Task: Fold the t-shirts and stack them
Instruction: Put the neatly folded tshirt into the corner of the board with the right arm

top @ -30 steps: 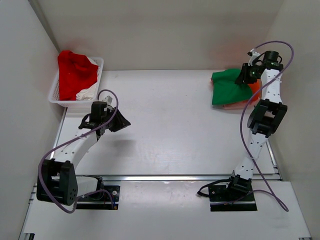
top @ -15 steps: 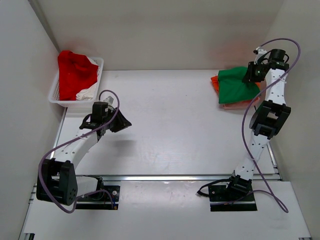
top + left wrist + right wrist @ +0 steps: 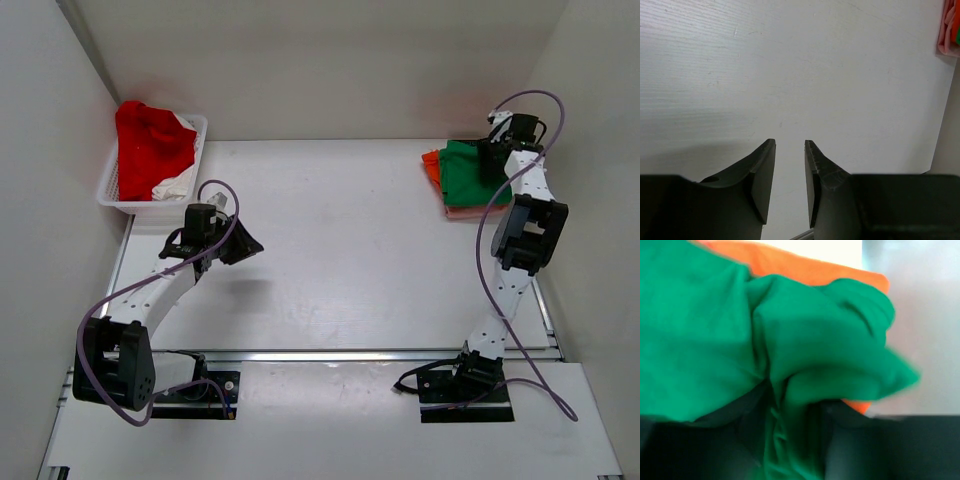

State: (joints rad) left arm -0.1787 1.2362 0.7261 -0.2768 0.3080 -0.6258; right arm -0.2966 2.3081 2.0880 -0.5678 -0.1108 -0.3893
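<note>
From the overhead camera I see a smooth white table point(image 3: 330, 250) with a faint, wood-like grain. At its far right corner lies a soft pile of cloth. A bright green t-shirt point(image 3: 468, 175) is on top, rumpled rather than flat. Under it is an orange t-shirt point(image 3: 431, 164), whose edge sticks out on the left. A pale pink t-shirt point(image 3: 462, 212) shows as a thin strip on the near side.

At the far left corner stands a white plastic lattice basket point(image 3: 112, 192). A crumpled red t-shirt point(image 3: 150, 140) is heaped in it, and a white t-shirt point(image 3: 176, 184) lies inside its near rim.

My right gripper point(image 3: 496, 152) is down on the far right part of the green t-shirt. Its wrist camera is blurred. There, a thick fold of green cloth runs down between the two dark fingers point(image 3: 735, 440). I cannot tell whether they pinch it or stand loose around it.

My left gripper point(image 3: 790, 170) hangs over bare table, not far from the basket. Its two dark, wedge-shaped fingers stand a narrow gap apart, holding nothing and touching nothing.
</note>
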